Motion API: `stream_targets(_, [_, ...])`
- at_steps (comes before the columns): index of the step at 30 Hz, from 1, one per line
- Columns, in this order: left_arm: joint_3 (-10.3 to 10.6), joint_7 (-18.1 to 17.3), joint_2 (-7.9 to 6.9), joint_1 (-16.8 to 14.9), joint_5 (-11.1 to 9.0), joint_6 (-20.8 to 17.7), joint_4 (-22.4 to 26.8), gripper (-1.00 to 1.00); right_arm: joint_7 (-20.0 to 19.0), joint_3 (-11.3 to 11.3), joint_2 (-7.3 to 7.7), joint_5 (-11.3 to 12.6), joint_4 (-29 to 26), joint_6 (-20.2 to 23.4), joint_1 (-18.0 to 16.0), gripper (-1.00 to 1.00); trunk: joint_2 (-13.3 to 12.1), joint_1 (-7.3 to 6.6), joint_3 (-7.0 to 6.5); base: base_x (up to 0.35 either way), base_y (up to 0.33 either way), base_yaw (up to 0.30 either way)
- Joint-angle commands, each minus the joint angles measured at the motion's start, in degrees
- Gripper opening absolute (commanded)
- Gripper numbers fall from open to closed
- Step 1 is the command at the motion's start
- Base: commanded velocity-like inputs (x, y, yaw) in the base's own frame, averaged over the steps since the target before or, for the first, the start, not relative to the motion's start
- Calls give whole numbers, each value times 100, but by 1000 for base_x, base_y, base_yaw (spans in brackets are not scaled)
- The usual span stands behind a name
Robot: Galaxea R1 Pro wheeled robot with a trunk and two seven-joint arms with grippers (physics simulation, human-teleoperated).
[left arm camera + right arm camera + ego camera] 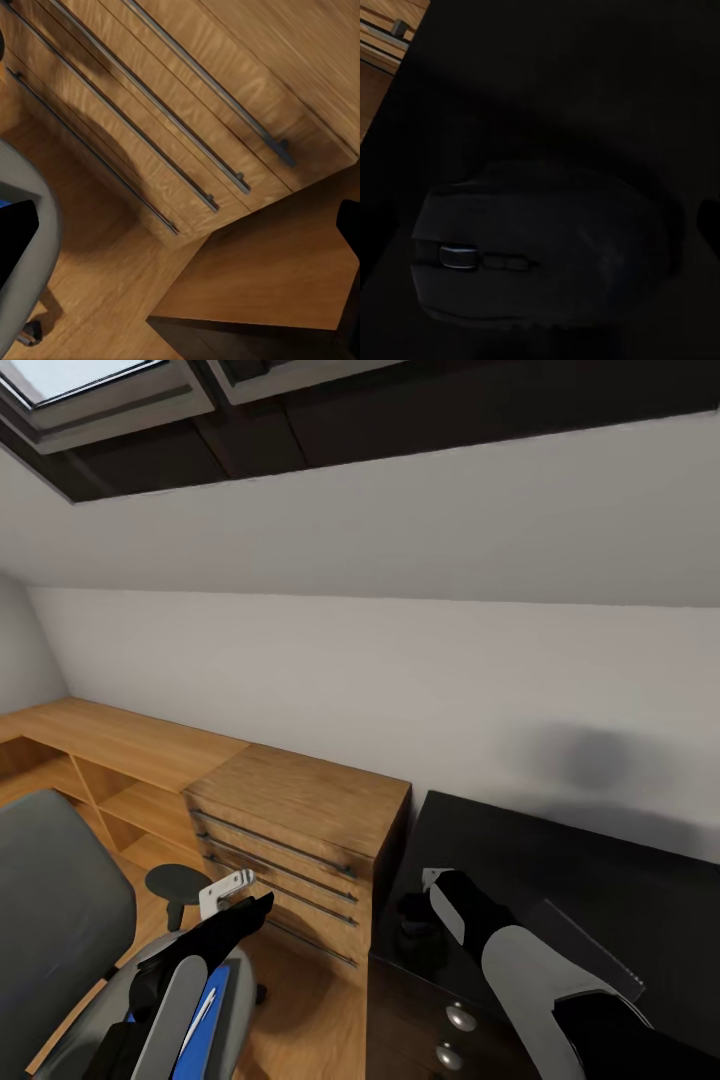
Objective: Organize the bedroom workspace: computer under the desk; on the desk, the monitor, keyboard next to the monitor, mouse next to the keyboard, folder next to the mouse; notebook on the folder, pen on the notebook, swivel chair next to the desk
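One desk (600, 880), one swivel chair (50, 920), one wood dresser (300, 810) between them. One blue folder (208, 1015) on the chair seat, one white pen (200, 1010) on it. One mouse (540, 259) near the desk's left edge, under the right gripper (415, 930); jaws' state unclear. Left gripper (255, 905) hangs before the dresser drawers, jaws spread, empty.

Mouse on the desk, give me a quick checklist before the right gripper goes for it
1. Mouse on the desk: ok.
2. Mouse centred under the right gripper: ok in the right wrist view.
3. Right gripper open: cannot tell, too dark.
4. Left gripper out of the way, before the dresser drawers: ok.
5. Folder on the desk: not ok, on the chair.
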State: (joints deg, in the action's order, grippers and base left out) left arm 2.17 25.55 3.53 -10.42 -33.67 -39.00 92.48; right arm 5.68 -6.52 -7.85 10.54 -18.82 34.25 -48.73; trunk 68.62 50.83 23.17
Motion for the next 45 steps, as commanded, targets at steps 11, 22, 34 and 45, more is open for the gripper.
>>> stream_targets(11, [3,56,-1,-4,-60,-11,9,100,43,-42,2,62,13,25,-4,100,44,22,25,0,0,0])
stream_targets(22, [3,56,3,-4,-60,-11,7,100,39,-42,2,62,15,25,-5,100,165,88,79,0,0,0])
stream_targets(34, [3,56,2,-4,-60,-11,8,100,39,-42,2,62,12,26,-5,100,165,88,79,0,0,0])
stream_targets(45, [9,56,6,-4,-60,-14,9,100,41,-42,2,62,11,26,-4,100,285,154,132,0,0,0])
